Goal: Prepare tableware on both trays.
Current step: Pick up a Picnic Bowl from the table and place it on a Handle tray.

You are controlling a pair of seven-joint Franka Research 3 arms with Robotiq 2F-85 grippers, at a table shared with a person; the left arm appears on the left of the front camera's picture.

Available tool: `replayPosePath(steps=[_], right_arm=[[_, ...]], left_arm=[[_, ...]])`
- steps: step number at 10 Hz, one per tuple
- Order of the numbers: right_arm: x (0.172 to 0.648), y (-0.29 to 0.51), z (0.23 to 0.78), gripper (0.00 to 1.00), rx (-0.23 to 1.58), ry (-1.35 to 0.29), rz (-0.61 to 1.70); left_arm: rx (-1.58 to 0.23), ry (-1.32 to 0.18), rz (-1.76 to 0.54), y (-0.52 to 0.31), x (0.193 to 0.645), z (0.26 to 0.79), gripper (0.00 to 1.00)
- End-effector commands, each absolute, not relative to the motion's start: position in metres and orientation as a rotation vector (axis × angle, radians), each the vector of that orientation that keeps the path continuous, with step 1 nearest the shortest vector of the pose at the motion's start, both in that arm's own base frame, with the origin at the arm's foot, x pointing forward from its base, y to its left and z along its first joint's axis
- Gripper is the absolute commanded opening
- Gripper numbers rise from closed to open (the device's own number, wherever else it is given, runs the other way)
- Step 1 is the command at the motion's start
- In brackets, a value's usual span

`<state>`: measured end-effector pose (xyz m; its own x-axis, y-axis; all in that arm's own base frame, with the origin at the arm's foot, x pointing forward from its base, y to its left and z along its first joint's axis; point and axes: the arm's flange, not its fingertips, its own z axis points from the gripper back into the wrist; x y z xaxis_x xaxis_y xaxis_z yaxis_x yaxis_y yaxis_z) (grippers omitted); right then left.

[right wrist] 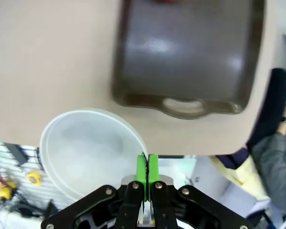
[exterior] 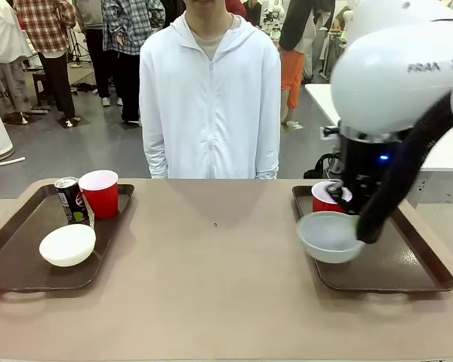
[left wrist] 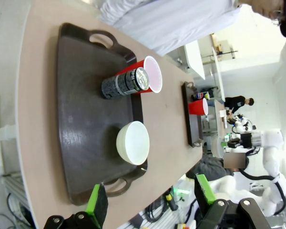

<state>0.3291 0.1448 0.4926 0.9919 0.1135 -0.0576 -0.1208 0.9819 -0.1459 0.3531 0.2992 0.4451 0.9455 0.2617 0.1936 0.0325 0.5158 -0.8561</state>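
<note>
My right gripper [right wrist: 147, 183] pinches the rim of the pale grey-white bowl [exterior: 329, 236], held above the right tray [exterior: 408, 265] near its left edge. Thin rim grip: bowl could slip or tilt and land on the tray rim. Left gripper [left wrist: 150, 202] open, idle beside left tray [left wrist: 81, 124].

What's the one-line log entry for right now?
right tool shut on pale bowl rim, carrying it above right tray | red cup on that tray | left tool open, idle | left tray: can, cup, white bowl
</note>
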Motion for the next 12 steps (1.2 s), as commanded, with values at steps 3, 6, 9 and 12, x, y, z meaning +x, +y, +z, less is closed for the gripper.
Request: replayPosePath(steps=[3,6,9,12], right_arm=[[0.342,0.043,0.471,0.0,-0.124,-0.017,0.074],[0.344,0.034,0.474,0.0,-0.123,0.008,0.056],[0.344,0.034,0.474,0.0,-0.123,0.008,0.056],[0.368,0.024,0.446,0.02,-0.075,-0.078,0.113]], left_arm=[[-1.039,-0.339,0.128,0.301,0.351,0.446,0.96],[-1.039,-0.339,0.128,0.301,0.351,0.446,0.96],[-1.039,-0.339,0.128,0.301,0.351,0.446,0.96],[-1.039,-0.339,0.128,0.301,0.351,0.446,0.96]])
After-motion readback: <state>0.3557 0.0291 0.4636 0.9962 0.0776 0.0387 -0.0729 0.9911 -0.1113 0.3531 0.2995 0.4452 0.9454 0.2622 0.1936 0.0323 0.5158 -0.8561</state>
